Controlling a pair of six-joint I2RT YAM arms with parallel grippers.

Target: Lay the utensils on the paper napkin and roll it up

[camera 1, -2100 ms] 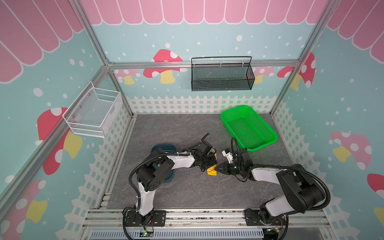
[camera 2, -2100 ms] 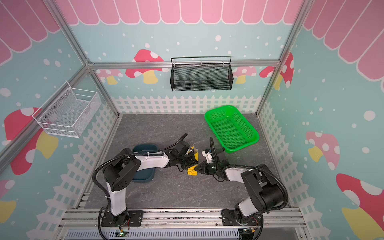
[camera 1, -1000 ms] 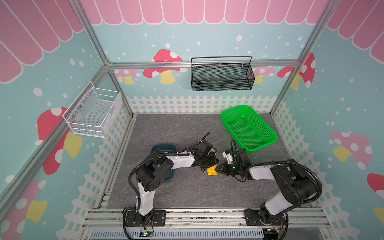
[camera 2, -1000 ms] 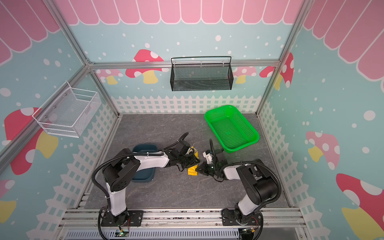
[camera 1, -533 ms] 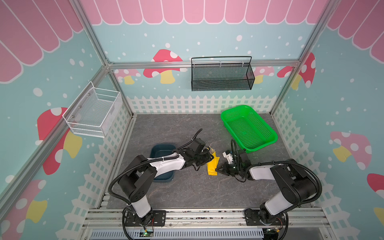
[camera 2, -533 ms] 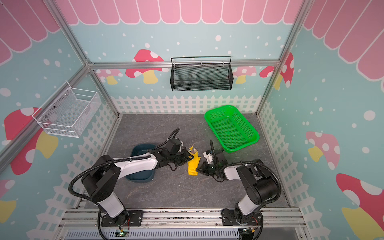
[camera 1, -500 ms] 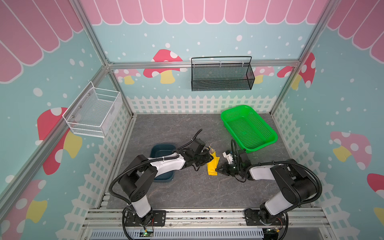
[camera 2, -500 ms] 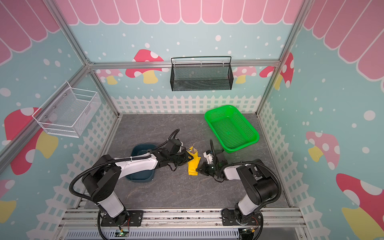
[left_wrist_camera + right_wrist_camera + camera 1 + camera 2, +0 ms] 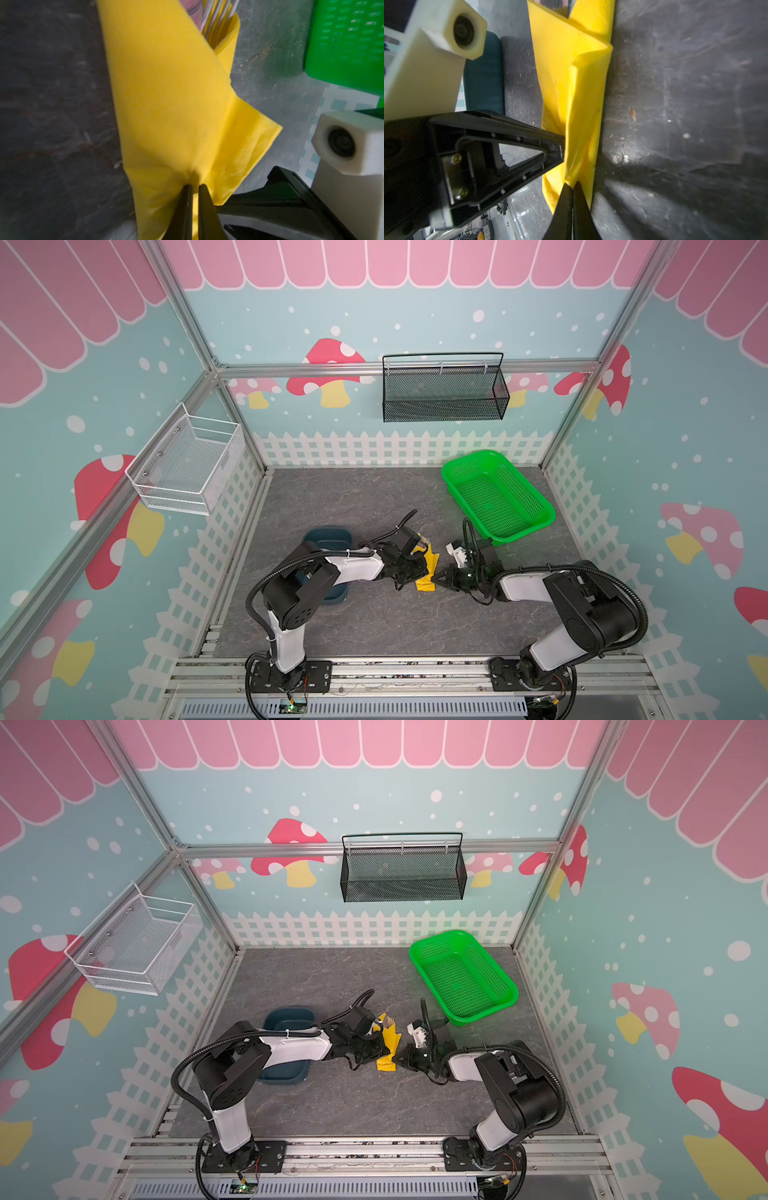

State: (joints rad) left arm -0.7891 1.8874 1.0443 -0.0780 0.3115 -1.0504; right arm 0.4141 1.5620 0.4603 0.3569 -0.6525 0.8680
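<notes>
So, stage: late, rolling nearly done by the look of it.
Napkin: yellow napkin [image 9: 432, 562] lies mid-tabletop [image 9: 353, 497], a bit nearer the front edge, btw the blue tray [image 9: 328, 531] on the left side and the green basket [image 9: 523, 531] toward the back right corner. It is wrapped into a long narrow bundle, not a flat sheet.
Utensils: inside the wrap. Only thin silver ends [image 9: 218, 14] poke out the end away from the arms; can't tell which piece is which.
Left fingers: [image 9: 185, 207] closed, pinching a fold of napkin at the near end of the bundle.
Right fingers: [image 9: 564, 207] closed, nipping the napkin edge from the opp. side, just beside the left ones.
Done: utensils on napkin, yes; sheet folded over them, yes.
Left to do: a loose corner flap sticks out sideways in the left wrist view, and the wrap looks slack and creased, not a tight tube. Prob. one last turn or tuck, then release.
Watch: thin paper could tear or spring open when both pinches let go.
</notes>
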